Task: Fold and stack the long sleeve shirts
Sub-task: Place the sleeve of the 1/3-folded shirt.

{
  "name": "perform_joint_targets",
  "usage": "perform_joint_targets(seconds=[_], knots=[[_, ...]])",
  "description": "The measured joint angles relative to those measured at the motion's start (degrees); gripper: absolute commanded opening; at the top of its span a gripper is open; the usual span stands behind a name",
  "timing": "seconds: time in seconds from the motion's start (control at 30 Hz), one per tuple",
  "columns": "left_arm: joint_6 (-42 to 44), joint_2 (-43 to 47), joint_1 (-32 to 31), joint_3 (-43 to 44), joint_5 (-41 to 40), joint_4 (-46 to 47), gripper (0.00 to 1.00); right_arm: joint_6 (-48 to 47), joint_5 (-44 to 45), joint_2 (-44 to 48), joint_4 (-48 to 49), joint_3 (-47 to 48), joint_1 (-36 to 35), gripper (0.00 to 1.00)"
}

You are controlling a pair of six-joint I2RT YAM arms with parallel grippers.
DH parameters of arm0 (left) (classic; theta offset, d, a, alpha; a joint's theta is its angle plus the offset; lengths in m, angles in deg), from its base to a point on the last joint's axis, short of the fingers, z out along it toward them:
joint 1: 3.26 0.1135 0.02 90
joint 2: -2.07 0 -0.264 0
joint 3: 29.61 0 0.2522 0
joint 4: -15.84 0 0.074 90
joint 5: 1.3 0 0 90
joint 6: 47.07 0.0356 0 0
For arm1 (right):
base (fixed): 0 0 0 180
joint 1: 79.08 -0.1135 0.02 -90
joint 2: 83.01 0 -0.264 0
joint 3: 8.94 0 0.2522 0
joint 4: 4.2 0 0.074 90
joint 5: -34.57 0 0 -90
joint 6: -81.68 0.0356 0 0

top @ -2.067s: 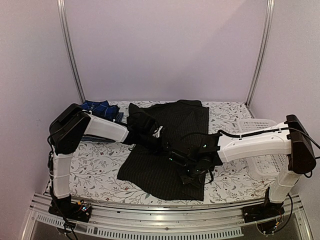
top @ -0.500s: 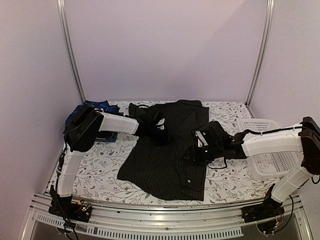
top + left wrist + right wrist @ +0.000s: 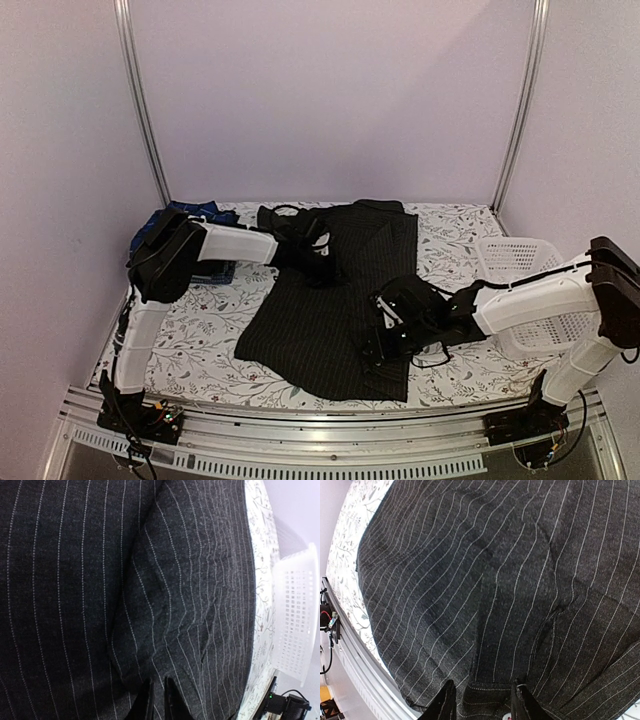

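My left gripper (image 3: 159,702) is almost closed, holding nothing, just over the black pinstriped cloth shirt (image 3: 330,320), which lies spread mid-table on the floral-print tabletop (image 3: 200,340). My right gripper (image 3: 482,705) stands part open, fingers either side of the shirt's stitched hem

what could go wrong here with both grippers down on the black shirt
1. The left gripper is almost closed, holding nothing, just over the shirt; it may pick up several layers, so a lift could drag the whole shirt.
2. The right gripper has its jaws apart around the hem; closing may catch only the edge and slip.
3. The right arm passes close by the basket and could knock it.
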Motion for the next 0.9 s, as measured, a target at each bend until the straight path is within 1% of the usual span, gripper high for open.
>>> perform_joint_targets(seconds=[0.1,0.2,0.33,0.4,0.53,0.63,0.7,0.8,0.9], knots=[[0.42,0.00,0.07,0.42,0.24,-0.52,0.14,0.07,1.38,-1.60,-0.85,0.02,-1.29,0.33],[1.27,0.13,0.17,0.83,0.28,-1.14,0.20,0.07,1.75,-3.72,-0.52,0.74,-1.68,0.33],[3.21,2.08,0.24,0.42,-0.72,-3.63,0.27,0.07,2.67,-5.01,-1.22,2.16,-1.73,0.43],[3.98,5.18,0.39,-1.92,-1.33,-4.15,0.29,-0.20,2.99,-5.01,-2.32,2.75,-1.73,0.48],[5.62,17.18,1.40,-11.50,-2.49,-4.83,0.35,-0.92,3.76,-3.39,-5.16,3.80,-1.53,0.59],[6.60,27.06,2.60,-19.67,-3.32,-4.57,0.38,-1.36,3.89,0.63,-6.51,4.24,-0.33,0.61],[7.17,33.79,3.58,-26.47,-3.72,-4.20,0.40,-1.66,3.72,3.76,-6.78,4.50,1.38,0.61],[7.50,40.63,4.79,-35.76,-4.00,-4.02,0.40,-2.21,3.67,7.28,-6.67,4.90,5.38,0.59],[7.39,45.46,5.95,-45.03,-4.31,-4.87,0.42,-3.06,3.13,7.82,-6.19,4.98,9.35,0.52]])
